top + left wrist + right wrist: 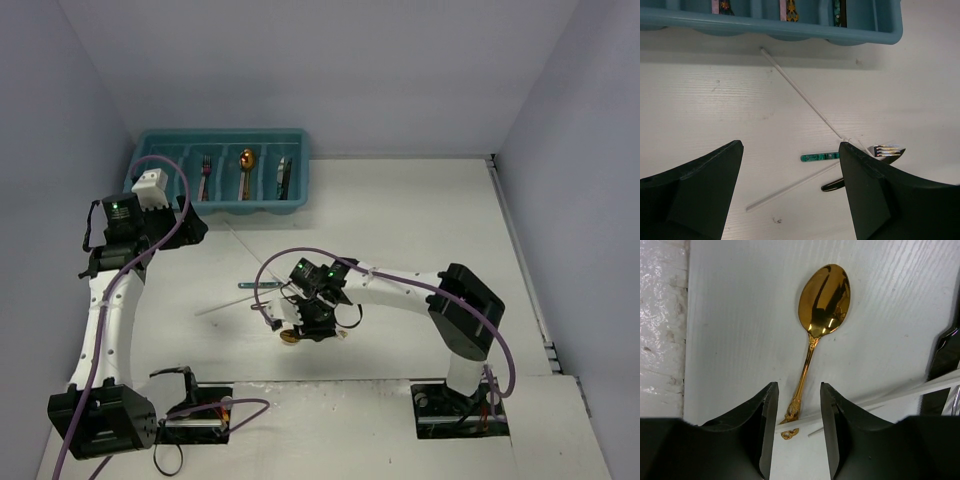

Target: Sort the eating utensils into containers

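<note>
The teal tray [160, 140] stands at the back left and holds a fork [205, 176], a gold spoon [246, 163] and a knife [284, 176] in separate compartments. My left gripper [180, 226] hovers open and empty just in front of the tray [790, 30]. In its wrist view are two white chopsticks [805, 102] [790, 187], a teal-handled fork [886, 150] and a black knife [832, 185]. My right gripper [797, 390] is open, its fingers either side of the handle of a gold spoon [824, 300] lying on the table. A chopstick [865, 401] crosses that handle's end.
The loose utensils lie in a heap mid-table under my right wrist [315, 290]. A black piece [945, 352] sits at the right edge of the right wrist view. The table's near edge lies beside the spoon [662, 340]. Walls enclose the table on three sides.
</note>
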Tool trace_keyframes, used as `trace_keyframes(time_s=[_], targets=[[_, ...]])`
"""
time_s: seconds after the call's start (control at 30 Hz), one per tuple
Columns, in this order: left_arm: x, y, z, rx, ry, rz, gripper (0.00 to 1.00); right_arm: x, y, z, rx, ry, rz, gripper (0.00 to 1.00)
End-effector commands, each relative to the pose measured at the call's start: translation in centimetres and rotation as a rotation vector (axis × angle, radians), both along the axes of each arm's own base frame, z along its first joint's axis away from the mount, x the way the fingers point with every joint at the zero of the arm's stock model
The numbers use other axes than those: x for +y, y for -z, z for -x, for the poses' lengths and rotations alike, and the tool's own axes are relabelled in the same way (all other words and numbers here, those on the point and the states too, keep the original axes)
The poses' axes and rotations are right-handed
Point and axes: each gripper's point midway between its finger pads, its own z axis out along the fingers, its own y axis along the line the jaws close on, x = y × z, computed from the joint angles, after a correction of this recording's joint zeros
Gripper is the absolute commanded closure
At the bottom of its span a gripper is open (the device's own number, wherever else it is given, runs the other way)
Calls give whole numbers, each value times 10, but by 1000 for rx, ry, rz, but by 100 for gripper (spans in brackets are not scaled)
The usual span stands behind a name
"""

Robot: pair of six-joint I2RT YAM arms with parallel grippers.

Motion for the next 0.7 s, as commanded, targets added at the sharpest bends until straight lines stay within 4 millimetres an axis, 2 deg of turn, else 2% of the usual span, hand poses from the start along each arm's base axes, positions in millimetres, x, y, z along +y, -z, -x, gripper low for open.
trace_keyframes(time_s=[0.0,0.47,0.67], targets=[[0,-14,-10,-56,-4,16,25,2,1,-1,21,17,21,65],[3,-10,-8,-40,-21,10,25,5,19,-9,64,73,65,67],[7,-9,-6,-37,-35,-5,25,7,25,-11,16,100,90,70]])
